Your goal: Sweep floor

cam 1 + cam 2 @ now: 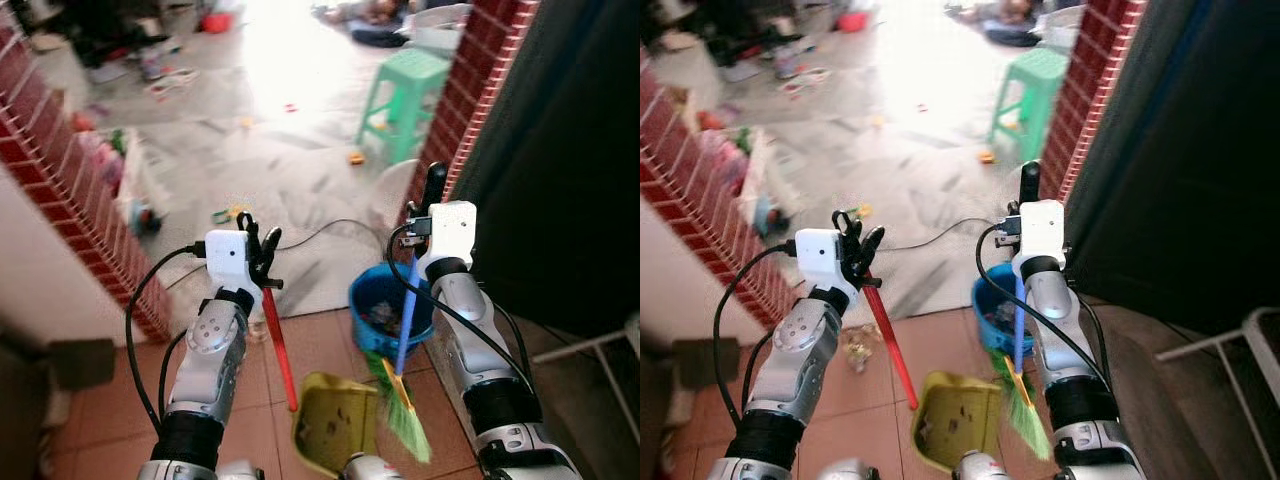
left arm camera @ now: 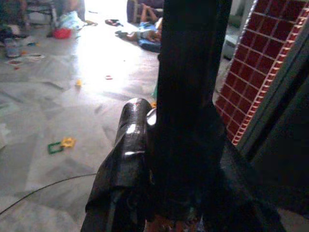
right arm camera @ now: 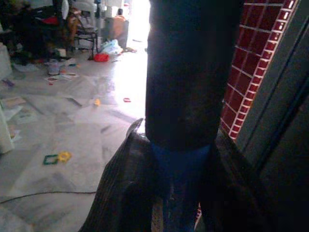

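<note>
The left gripper has its jaws closed on the red handle of the yellow-green plastic dustpan, which runs down and rightward to the pan on the terracotta tile floor, just left of the round blue plastic bin. The right gripper grips the blue-handled green-bristled broom, its long axis near vertical, bristles just right of the pan. Bristle contact with the floor appears likely but is unclear.

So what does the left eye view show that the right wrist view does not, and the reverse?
Left eye view alone: the yellow dustpan on its red handle, held by the left pincer, the blue bucket, the green bristles and the green stool.
Right wrist view alone: the black grip of the broom close up, with cluttered furniture far behind.
Both: the broom's blue shaft, the red brick pillar and the grey floor.
</note>
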You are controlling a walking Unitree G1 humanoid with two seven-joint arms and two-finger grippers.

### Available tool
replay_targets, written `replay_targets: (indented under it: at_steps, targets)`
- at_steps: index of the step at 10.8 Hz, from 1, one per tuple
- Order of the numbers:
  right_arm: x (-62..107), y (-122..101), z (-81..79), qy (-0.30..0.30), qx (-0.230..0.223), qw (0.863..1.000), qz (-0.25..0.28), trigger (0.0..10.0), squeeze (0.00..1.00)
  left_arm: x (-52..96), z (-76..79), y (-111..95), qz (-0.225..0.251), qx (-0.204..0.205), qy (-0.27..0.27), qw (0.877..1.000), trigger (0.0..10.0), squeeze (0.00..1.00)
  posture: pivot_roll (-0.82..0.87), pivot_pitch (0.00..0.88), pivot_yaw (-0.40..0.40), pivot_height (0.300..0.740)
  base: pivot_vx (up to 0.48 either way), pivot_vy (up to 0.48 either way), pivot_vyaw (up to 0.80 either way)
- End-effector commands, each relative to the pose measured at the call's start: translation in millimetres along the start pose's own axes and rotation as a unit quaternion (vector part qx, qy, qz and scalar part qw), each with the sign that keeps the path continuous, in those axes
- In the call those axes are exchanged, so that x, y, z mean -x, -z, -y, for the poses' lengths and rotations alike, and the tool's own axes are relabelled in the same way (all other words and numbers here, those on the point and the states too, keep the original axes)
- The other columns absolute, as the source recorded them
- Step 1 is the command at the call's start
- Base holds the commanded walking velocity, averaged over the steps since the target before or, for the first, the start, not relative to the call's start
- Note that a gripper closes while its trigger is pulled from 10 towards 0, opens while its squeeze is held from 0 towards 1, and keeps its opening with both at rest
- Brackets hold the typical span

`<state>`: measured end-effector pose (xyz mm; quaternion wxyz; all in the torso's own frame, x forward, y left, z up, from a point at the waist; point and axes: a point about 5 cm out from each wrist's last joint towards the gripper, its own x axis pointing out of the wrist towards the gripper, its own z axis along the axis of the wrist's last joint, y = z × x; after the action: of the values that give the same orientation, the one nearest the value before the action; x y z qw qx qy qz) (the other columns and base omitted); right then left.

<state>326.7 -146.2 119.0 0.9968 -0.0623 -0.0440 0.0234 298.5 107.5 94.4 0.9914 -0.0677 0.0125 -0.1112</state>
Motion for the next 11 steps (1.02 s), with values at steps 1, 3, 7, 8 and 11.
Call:
replay_targets:
  at_steps: [1, 3, 7, 8, 11]
  targets:
    - [-3.6, -6.1, 2.7, 0.002, 0.001, 1.000, 0.012, 10.0, 0.00, -2.1, 4.4, -11.6, 0.024, 0.007, 0.011, 1.000, 10.0, 0.00, -0.03, 0.000, -0.006, 0.740, 0.000, 0.000, -0.80]
    - [-3.4, -6.0, 3.4, -0.001, 0.001, 1.000, 0.012, 10.0, 0.00, -0.8, 4.0, -11.0, 0.022, 0.012, 0.006, 1.000, 10.0, 0.00, -0.04, 0.000, -0.011, 0.740, 0.000, 0.000, -0.80]
    - [-2.4, -7.1, 3.4, -0.006, -0.002, 1.000, 0.016, 10.0, 0.00, 1.4, 7.1, -12.7, 0.027, 0.014, 0.011, 0.999, 10.0, 0.00, -0.04, 0.000, -0.017, 0.740, 0.000, 0.000, -0.33]
    - [-2.1, -7.0, 3.7, -0.007, -0.002, 1.000, 0.015, 10.0, 0.00, 1.9, 7.6, -13.0, 0.027, 0.012, 0.011, 0.999, 10.0, 0.00, -0.03, 0.000, -0.017, 0.740, 0.000, 0.000, 0.00]
    - [-4.2, -7.9, 0.2, -0.010, -0.004, 1.000, 0.016, 10.0, 0.00, 1.9, 11.7, -18.2, 0.038, -0.015, 0.034, 0.999, 10.0, 0.00, -0.02, 0.003, -0.011, 0.740, 0.000, 0.000, 0.00]
